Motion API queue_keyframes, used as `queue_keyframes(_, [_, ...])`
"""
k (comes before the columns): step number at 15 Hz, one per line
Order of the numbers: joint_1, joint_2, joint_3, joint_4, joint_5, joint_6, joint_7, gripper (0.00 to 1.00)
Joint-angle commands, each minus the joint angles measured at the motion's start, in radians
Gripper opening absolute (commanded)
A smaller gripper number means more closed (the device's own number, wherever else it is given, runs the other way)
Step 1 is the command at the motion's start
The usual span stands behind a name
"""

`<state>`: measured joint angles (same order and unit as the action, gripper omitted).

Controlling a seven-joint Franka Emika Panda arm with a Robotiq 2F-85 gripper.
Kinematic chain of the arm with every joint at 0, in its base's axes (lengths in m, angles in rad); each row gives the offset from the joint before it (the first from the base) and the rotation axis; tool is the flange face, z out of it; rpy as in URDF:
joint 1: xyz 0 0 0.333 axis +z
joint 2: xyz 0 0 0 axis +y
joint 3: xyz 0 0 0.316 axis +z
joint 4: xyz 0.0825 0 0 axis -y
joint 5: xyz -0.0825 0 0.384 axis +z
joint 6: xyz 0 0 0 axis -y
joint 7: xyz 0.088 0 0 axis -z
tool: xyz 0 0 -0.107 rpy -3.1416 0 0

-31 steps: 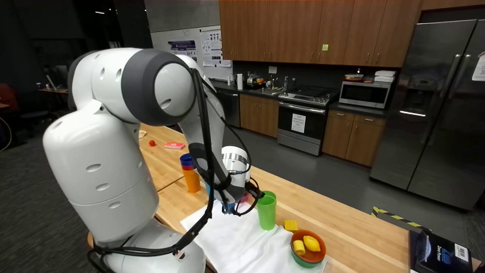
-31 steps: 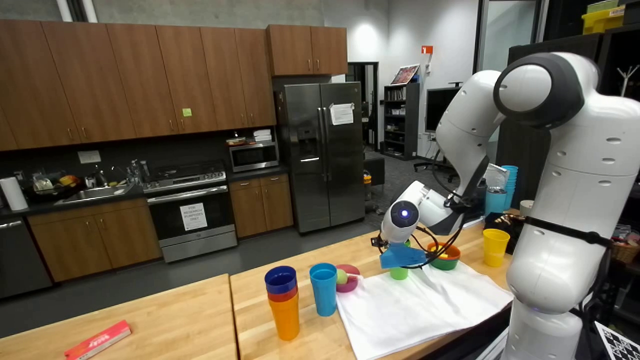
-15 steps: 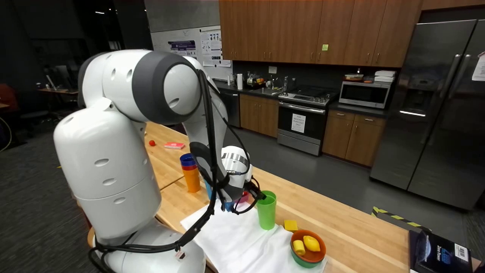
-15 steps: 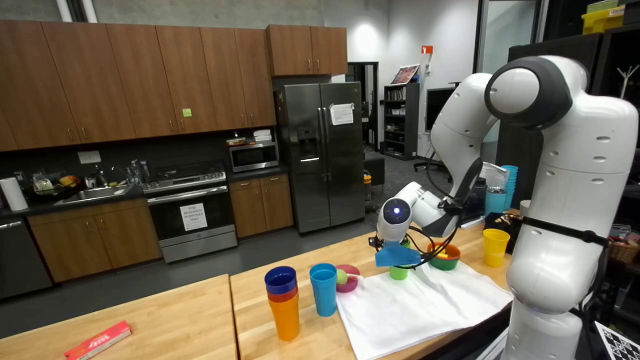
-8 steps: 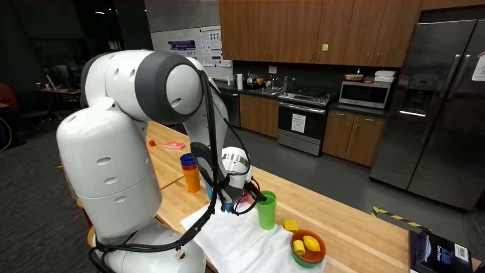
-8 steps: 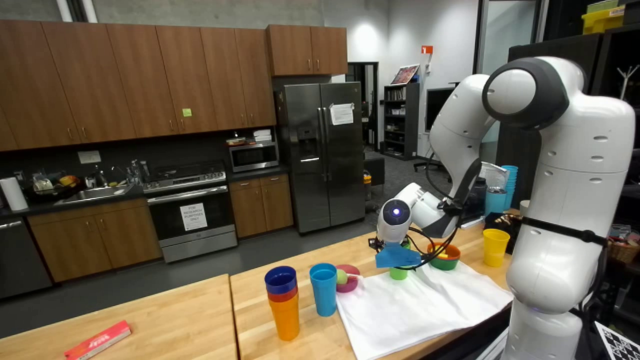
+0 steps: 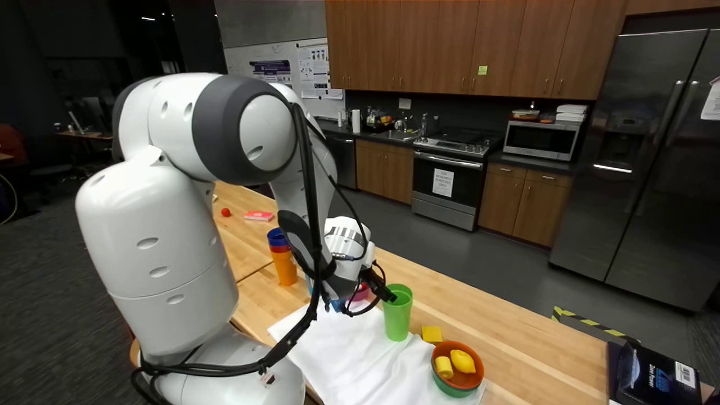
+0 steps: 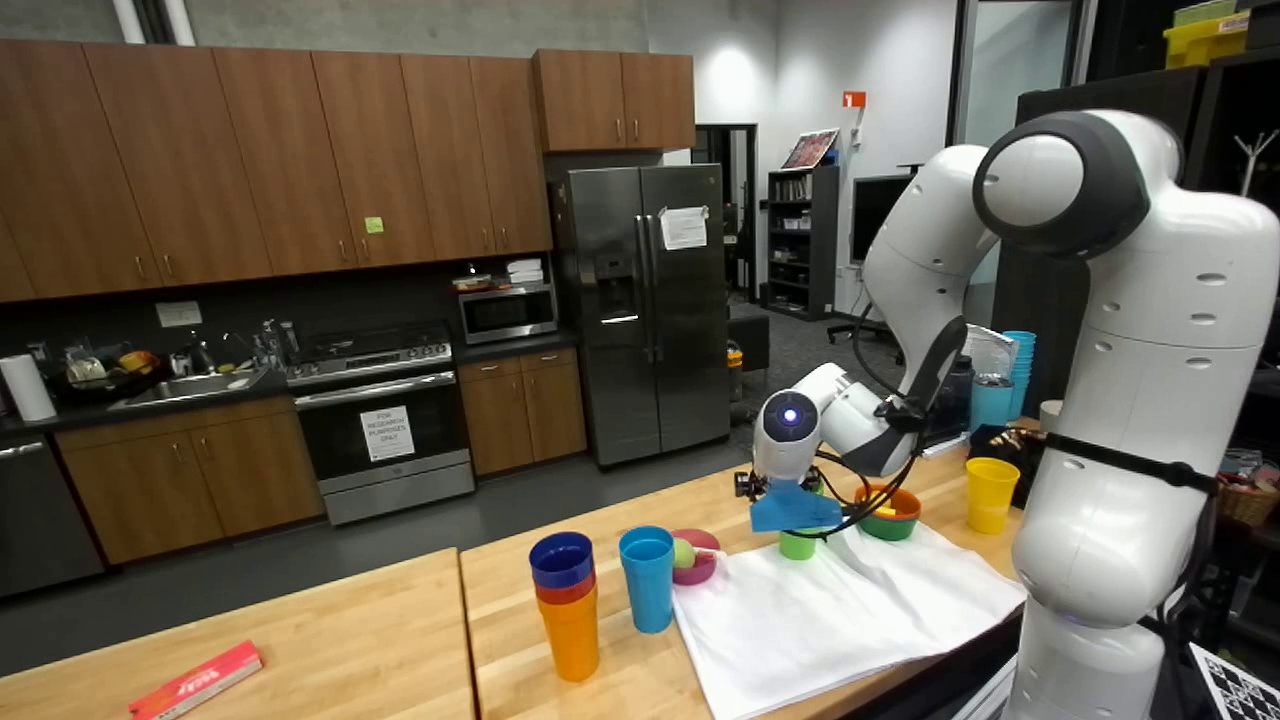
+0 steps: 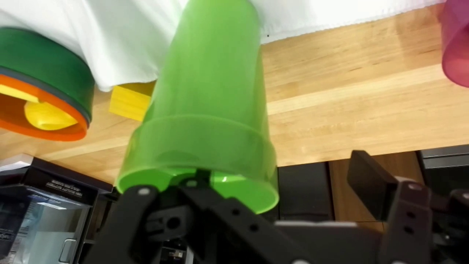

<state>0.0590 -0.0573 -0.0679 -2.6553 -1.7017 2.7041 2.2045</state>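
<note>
The pincer [image 9: 282, 168] comes in from the bottom of the wrist view, spread wide and gripping nothing. One finger, low in the centre, is at the mouth of a green cup [image 9: 212, 91] and seems to reach inside it; the other, at lower right, is well apart from the cup, so the cup's right-hand wall stands in the gap between the two. Whether the inner finger touches the cup cannot be told. From the pincer the cup lies toward the upper left, its long axis running nearly straight up the frame, mouth pointing down the frame to the pincer, foot toward the top. In an exterior view the green cup [image 7: 397, 318] stands upright, mouth up, right of centre, its foot on a white cloth [image 7: 349, 360]. Farther out in the wrist view, a yellow block [image 9: 128, 102] is just left of the cup; at the left edge a green bowl [image 9: 47, 55] holds an orange bowl [image 9: 62, 137] with a lemon [image 9: 47, 116] inside. A pink vessel [image 9: 456, 40] sits at upper right on the wooden counter [image 9: 366, 106].
</note>
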Motion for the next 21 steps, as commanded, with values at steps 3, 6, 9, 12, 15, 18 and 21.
queue_keyframes(3, [-0.02, -0.2, -0.029, -0.082, 0.091, 0.09, -0.168, 1.0])
queue_keyframes(6, [-0.031, -0.298, -0.049, -0.108, 0.231, 0.162, -0.323, 1.0])
queue_keyframes(9, [-0.017, -0.396, -0.083, -0.128, 0.396, 0.215, -0.481, 1.0])
queue_keyframes(12, [-0.042, -0.456, -0.088, -0.121, 0.6, 0.214, -0.657, 1.0])
queue_keyframes(15, [-0.034, -0.429, -0.083, -0.099, 0.576, 0.209, -0.629, 1.0])
queue_keyframes(18, [-0.037, -0.436, -0.083, -0.107, 0.581, 0.209, -0.632, 1.0])
queue_keyframes(21, [-0.037, -0.436, -0.083, -0.108, 0.581, 0.209, -0.632, 1.0])
